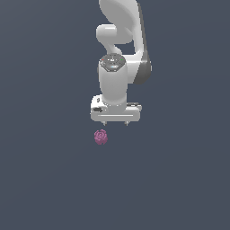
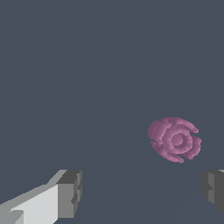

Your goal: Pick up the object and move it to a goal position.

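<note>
Showing 1 white gripper [image 1: 116, 123] with fingers [image 2: 70, 193] spread wide, holding nothing. The pink object [image 1: 101, 136] lies just beyond its fingertips, toward the exterior view's left, with bare grey floor [image 1: 179, 188] around it.

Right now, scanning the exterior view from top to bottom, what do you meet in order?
White robot arm → gripper, fingers apart, holding nothing → pink lumpy ball, lying apart from the gripper, just below it and slightly toward the exterior view's left.
</note>
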Controlling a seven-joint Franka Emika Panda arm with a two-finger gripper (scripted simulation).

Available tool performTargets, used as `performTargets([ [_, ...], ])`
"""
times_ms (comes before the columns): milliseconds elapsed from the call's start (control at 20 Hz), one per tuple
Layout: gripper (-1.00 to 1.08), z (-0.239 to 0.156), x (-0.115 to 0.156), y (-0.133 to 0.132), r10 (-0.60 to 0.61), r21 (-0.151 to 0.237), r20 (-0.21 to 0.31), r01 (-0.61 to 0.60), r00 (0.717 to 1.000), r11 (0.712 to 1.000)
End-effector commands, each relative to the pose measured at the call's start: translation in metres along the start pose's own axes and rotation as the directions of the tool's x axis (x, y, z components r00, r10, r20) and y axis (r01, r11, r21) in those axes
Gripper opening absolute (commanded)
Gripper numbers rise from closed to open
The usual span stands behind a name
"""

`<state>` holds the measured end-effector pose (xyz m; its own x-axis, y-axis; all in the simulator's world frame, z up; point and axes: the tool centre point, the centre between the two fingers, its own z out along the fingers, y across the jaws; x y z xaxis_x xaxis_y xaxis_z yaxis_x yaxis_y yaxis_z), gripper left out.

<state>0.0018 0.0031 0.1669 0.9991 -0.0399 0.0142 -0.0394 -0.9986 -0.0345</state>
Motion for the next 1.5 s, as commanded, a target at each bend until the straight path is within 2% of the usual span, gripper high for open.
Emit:
performTargets([
  [0, 1.0, 0.0, 0.0, 0.0, 0.0, 0.0, 0.0, 0.0, 1.0, 1.0],
  [450, 1.0, -0.018, 0.006, 0.002, -0.012, 0.003, -0.011, 0.012, 1.0, 1.0],
  [750, 1.0, -0.015, 0.006, 0.005, -0.021, 0.001, -0.01, 0.021, 1.0, 1.0],
  [1100, 1.0, 0.002, 0.007, 0.02, -0.076, -0.008, -0.005, 0.076, 0.997, 0.997],
  [1450, 1.0, 0.034, 0.007, 0.048, -0.182, -0.021, 0.007, 0.182, 0.983, 0.983],
])
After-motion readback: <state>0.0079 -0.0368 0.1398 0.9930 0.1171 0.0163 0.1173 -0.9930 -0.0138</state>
